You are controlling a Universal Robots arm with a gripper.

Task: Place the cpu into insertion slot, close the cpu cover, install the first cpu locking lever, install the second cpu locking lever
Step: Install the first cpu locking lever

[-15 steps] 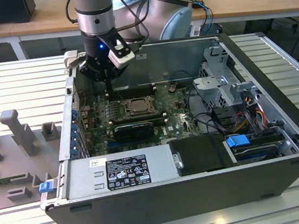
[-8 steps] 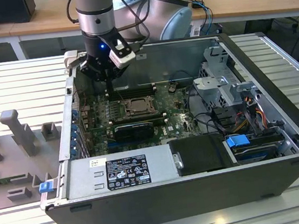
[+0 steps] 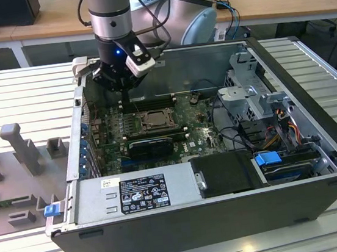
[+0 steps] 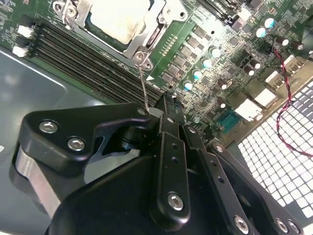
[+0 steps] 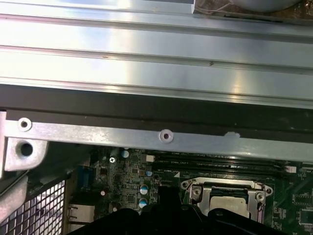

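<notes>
Finding: the black two-fingered gripper stands inside the open grey computer case, between ten and eleven o'clock of the square silvery-rimmed insertion slot in the exterior view. The pale silvery-grey square cpu lies seated in that slot, and the thin silvery metal cpu cover lies flat over its edges; both wrist views agree on this. In the second wrist view the gripper's fingers are pressed together, and a thin steel-wire locking lever rises from the socket corner to end against the side of the fingertip; whether the wire is pinched or merely leaned on cannot be settled. Judgement: the work in hand is a lever. To do it well, keep contact near the wire's free end, carry it along its hinge arc and under its catch, and keep the fingertips off the long black memory slots just beside the socket on the green circuit board.
</notes>
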